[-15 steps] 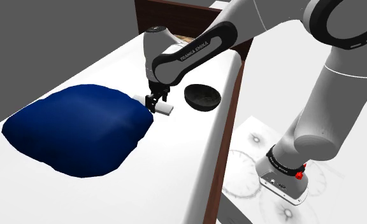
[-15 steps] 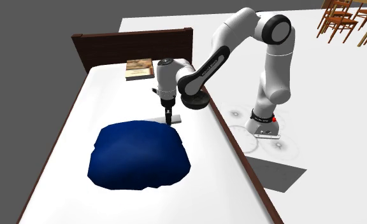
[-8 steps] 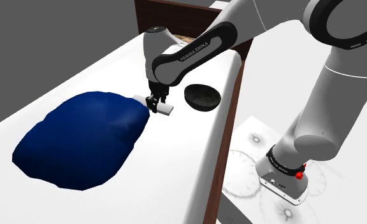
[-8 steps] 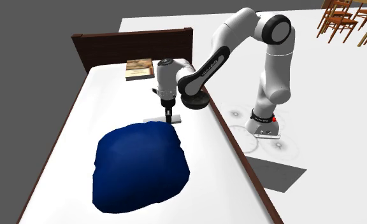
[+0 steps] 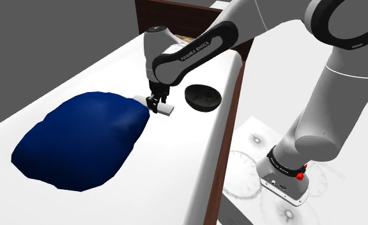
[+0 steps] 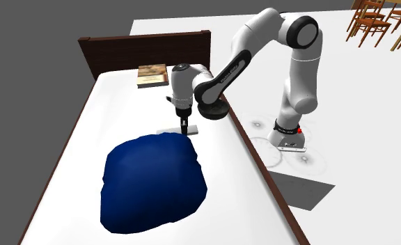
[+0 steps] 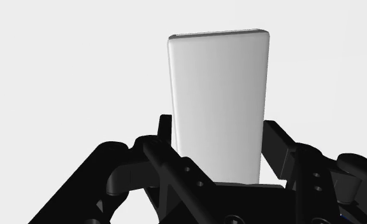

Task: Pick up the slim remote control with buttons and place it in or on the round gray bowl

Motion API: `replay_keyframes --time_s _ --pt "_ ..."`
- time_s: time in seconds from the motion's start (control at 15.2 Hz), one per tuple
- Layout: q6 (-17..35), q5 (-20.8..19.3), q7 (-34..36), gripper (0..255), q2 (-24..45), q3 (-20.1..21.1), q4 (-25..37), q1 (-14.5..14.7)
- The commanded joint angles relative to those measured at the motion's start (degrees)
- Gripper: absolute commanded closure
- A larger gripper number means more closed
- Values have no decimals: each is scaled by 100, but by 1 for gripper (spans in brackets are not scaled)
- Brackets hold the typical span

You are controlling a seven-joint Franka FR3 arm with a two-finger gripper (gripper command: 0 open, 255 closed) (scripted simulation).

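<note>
The end effector (image 5: 154, 105) points straight down over the white bed (image 5: 176, 182), and in the wrist view its two black fingers (image 7: 165, 127) are closed narrowly against both long edges of the remote control (image 7: 217, 83), a plain white slab gripped crosswise near its middle. The remote control lies level at the bed surface, just beside the edge of a dark blue cloth (image 5: 80, 140) and near, but apart from, the round dark bowl (image 5: 203, 97), which sits by the bed's edge. A book (image 6: 152, 75) lies against the brown headboard (image 6: 147, 50).
</note>
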Motion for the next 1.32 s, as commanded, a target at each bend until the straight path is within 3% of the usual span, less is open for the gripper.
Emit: replay_keyframes --time_s 0.0,1.25 --pt "-108 28 -12 255 -65 9 44 -4" --pt "-1462 268 -157 255 -716 47 775 -53"
